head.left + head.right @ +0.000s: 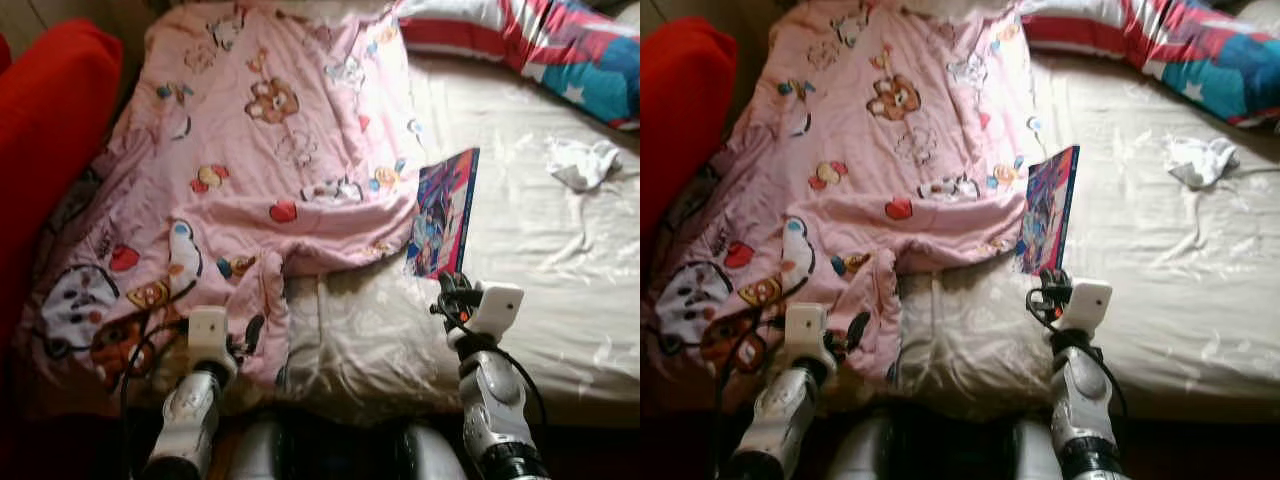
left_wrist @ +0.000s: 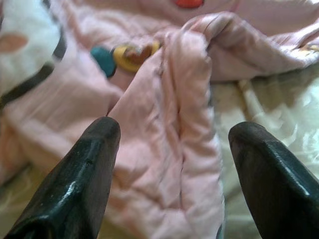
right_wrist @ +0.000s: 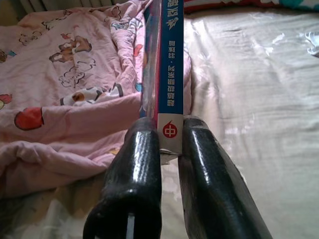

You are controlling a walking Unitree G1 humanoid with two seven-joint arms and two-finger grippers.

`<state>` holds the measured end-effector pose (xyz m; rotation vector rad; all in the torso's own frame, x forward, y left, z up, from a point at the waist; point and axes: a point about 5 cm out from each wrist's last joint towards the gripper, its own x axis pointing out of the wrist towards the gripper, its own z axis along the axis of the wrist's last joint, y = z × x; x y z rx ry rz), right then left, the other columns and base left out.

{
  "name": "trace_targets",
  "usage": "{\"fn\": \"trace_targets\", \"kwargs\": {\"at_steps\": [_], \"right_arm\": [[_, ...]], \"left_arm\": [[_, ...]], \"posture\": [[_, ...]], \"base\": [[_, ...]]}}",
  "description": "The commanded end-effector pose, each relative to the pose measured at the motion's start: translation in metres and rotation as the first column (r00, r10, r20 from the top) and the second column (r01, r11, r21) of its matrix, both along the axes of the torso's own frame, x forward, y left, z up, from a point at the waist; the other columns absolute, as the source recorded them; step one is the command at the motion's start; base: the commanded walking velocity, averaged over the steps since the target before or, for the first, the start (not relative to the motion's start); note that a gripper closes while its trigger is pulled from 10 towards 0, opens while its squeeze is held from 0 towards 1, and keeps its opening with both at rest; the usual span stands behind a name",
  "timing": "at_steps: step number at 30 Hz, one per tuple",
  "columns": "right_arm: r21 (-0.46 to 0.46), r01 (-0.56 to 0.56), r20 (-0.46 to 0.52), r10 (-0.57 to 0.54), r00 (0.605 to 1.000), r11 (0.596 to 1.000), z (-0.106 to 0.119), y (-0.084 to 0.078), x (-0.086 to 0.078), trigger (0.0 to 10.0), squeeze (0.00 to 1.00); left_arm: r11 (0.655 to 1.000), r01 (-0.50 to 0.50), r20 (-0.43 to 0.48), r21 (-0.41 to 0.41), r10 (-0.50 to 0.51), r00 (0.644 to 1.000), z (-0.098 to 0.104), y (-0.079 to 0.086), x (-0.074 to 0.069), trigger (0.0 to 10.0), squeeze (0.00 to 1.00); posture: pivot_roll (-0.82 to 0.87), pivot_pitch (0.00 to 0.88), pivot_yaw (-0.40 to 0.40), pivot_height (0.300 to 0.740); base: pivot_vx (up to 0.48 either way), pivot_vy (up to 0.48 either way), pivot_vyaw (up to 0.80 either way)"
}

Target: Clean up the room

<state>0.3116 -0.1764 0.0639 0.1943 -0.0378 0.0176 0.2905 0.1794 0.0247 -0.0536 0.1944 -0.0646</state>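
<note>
Nearest to my head camera are my two silver arms, reaching over the foot of the bed [image 1: 560, 330]. At the right, my right gripper [image 3: 170, 137] is pressed against both sides of a book [image 1: 445, 212], pinching the lower end of its blue spine between the two black fingers [image 3: 137, 169]. That book is held up in the air above the bed, tilted, its colourful cover facing the robot's left and its long side clear of the pink quilt [image 1: 260, 150].

At the left, my left gripper [image 2: 172, 144] is spread wide. A raised fold of the pink quilt runs between the two fingertips [image 2: 102, 134]; neither fingertip presses on the cloth, as far as the wrist view shows.

The pink quilt, printed with bears, hearts and other cartoon figures, covers the left half of the bed and hangs over its near edge. A red cushioned piece of furniture [image 1: 50, 130] stands just beside the bed on the left. At the head of the bed lies a pillow [image 1: 545, 45] in red, white and blue with stars. A crumpled white cloth [image 1: 582, 162] lies on the sheet near the right side, well apart from the book.
</note>
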Motion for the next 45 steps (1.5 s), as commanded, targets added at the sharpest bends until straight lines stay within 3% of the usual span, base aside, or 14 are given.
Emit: {"fn": "trace_targets", "kwargs": {"at_steps": [1, 9, 19, 32, 45], "right_arm": [[-0.003, 0.003, 0.025, -0.003, 1.0, 1.0, 0.004, 0.0, 0.0, 10.0, 0.0], [0.011, 0.019, 0.012, -0.019, 1.0, 1.0, 0.002, 0.001, -0.002, 10.0, 0.0], [0.042, 0.062, -0.004, -0.062, 0.998, 0.997, 0.001, -0.005, -0.002, 10.0, 0.0], [0.044, 0.04, -0.002, -0.04, 0.999, 0.998, 0.002, 0.003, 0.0, 10.0, 0.0], [-0.032, 0.003, -0.002, -0.003, 1.0, 0.999, 0.002, 0.005, -0.001, 10.0, 0.0]], "left_arm": [[1.0, -0.016, -0.027, 0.005, 0.016, 1.0, -0.008, 0.004, -0.007, 10.0, 0.0], [1.0, 0.001, -0.005, 0.02, -0.001, 1.0, -0.006, 0.001, -0.004, 10.0, 0.0], [1.0, 0.004, 0.012, 0.023, -0.005, 1.0, -0.004, 0.0, -0.003, 10.0, 0.0], [1.0, 0.0, 0.022, 0.023, 0.0, 1.0, -0.003, 0.002, -0.002, 10.0, 0.0], [1.0, -0.001, 0.024, 0.018, 0.0, 1.0, -0.003, 0.001, -0.002, 10.0, 0.0]], "posture": [[-0.02, 0.159, 0.026, 0.694], [-0.02, 0.17, 0.028, 0.694], [-0.02, 0.188, 0.03, 0.694], [-0.01, 0.194, 0.031, 0.694], [-0.02, 0.197, 0.029, 0.694]], "base": [[0.0, 0.0, 0.0], [0.0, 0.0, 0.0], [0.0, -0.464, -0.4], [0.0, -0.477, 0.0], [0.0, -0.472, 0.14]]}}
